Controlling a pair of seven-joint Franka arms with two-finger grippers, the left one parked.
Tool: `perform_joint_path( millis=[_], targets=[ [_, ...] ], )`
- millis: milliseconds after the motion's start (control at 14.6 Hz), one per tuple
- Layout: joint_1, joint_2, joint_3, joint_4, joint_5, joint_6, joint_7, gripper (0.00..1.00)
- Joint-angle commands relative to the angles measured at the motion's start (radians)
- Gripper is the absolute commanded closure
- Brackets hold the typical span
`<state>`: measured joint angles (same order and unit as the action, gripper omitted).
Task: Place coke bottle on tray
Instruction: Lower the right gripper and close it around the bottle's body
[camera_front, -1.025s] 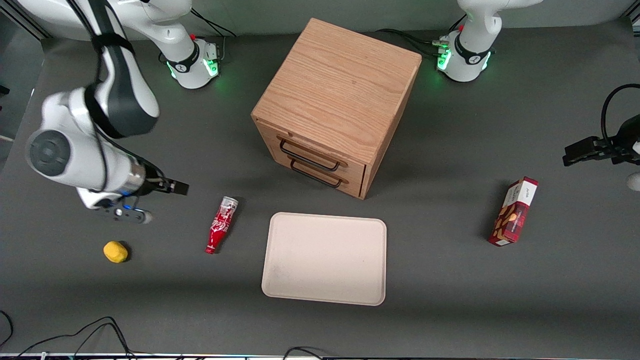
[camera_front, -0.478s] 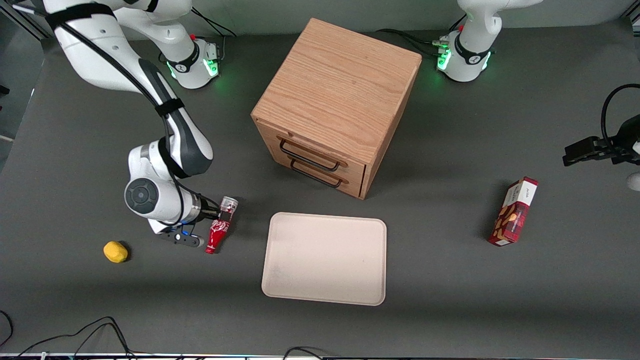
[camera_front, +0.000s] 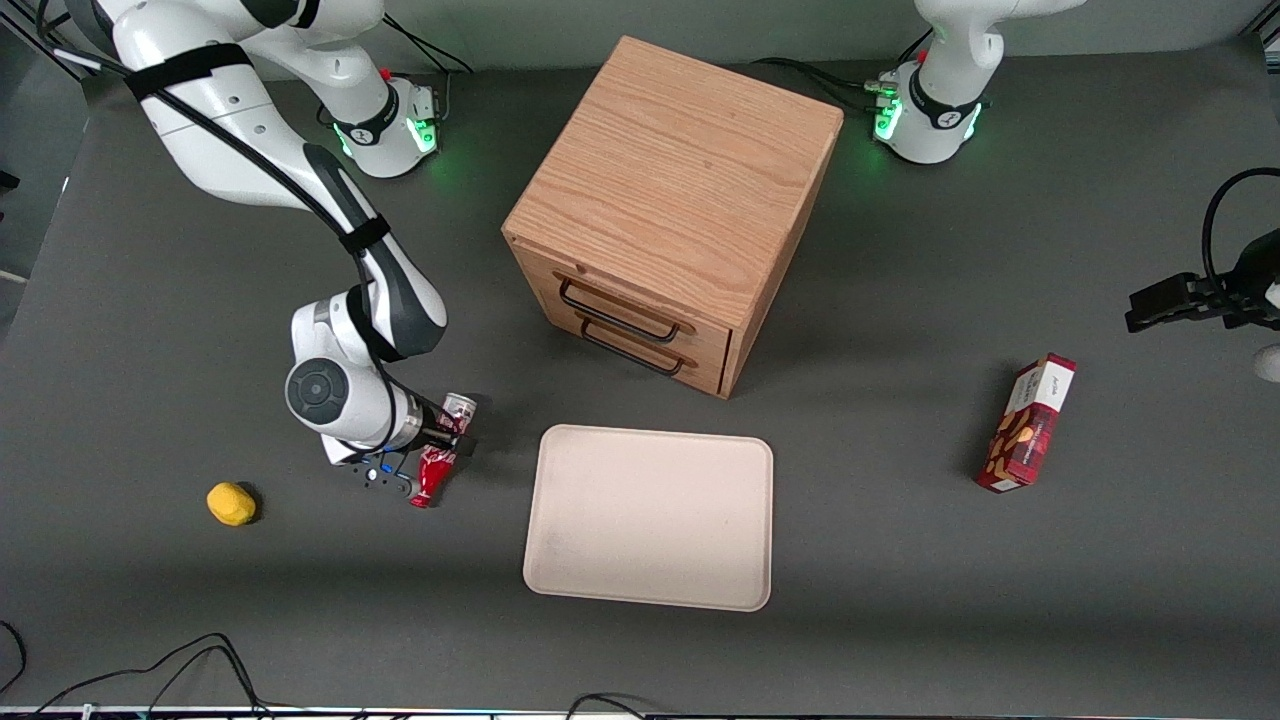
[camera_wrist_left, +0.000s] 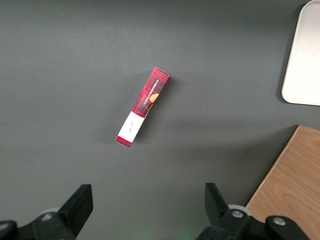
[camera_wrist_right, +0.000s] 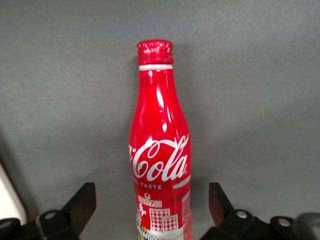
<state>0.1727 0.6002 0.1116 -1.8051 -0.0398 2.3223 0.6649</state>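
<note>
Gripper (camera_front: 440, 437) straddling bottle (camera_front: 440, 450), fingers spread, no pinch yet.
Bottle lies flat on the table just beside the tray (camera_front: 650, 515), toward my arm's end; I span its body for a firm hold.

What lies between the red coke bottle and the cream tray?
Only bare dark tabletop separates the red coke bottle, straddled by the open gripper, from the cream tray, per the front view.

Plainly a robotics lab: dark grey matte table (camera_front: 900, 300) carrying a white robot arm base lit green (camera_front: 385, 130) at eleven o'clock, test props scattered about. Right arm's gripper (camera_front: 447, 438) spread wide astride the lying red coke bottle (camera_wrist_right: 159, 130), at nine o'clock from the cream rectangular tray (camera_front: 650, 520).
</note>
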Motion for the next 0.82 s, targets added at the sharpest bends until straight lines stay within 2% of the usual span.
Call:
perform_joint_path(
  millis=[0, 205, 752],
  targets=[
    [0.017, 0.029, 0.0, 0.003, -0.037, 0.038, 0.047, 0.0],
    [0.019, 0.043, -0.001, 0.004, -0.06, 0.042, 0.048, 0.0],
    [0.019, 0.043, -0.001, 0.003, -0.06, 0.042, 0.048, 0.0]
  ],
)
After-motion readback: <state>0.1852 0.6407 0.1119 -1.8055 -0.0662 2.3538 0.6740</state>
